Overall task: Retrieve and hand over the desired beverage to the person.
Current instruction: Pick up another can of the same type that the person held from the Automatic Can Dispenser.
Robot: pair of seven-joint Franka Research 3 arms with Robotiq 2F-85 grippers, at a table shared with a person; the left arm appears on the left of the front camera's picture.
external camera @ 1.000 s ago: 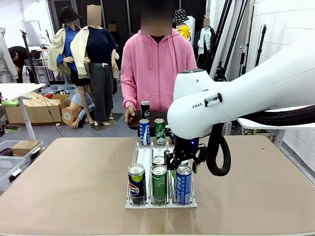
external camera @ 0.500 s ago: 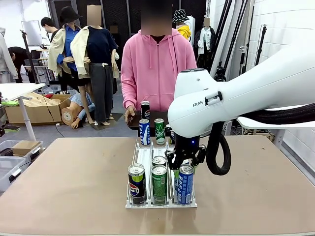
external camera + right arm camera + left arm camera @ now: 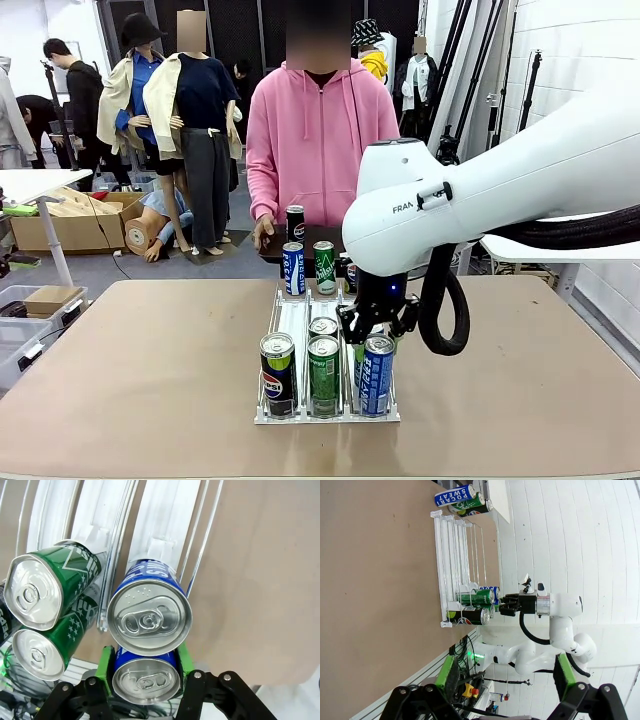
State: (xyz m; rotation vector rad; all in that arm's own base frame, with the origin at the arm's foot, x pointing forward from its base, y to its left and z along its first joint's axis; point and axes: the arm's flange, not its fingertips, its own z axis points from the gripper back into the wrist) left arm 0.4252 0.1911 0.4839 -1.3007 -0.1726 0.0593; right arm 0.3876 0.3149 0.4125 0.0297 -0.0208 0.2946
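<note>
A white wire rack (image 3: 290,318) in the middle of the table holds a black Pepsi can (image 3: 278,373), two green cans (image 3: 323,373) and two blue cans. My right gripper (image 3: 377,328) comes down from above over the front blue can (image 3: 375,378), which leans slightly. In the right wrist view its green pads (image 3: 105,664) press both sides of that can (image 3: 145,681), with the second blue can (image 3: 149,620) just behind it. My left gripper (image 3: 506,682) hangs open, far from the rack (image 3: 451,565). The person (image 3: 320,140) in pink stands at the far edge.
Beyond the rack's far end stand a blue can (image 3: 293,268), a green can (image 3: 324,267) and a black can (image 3: 295,222), close to the person's hand (image 3: 263,232). Bare tabletop (image 3: 140,360) lies left and right of the rack. The rack's far lanes (image 3: 102,510) hold nothing.
My right gripper has closed on the front blue can, and the can has gone from upright to slightly tilted. A passer-by has walked into the background.
</note>
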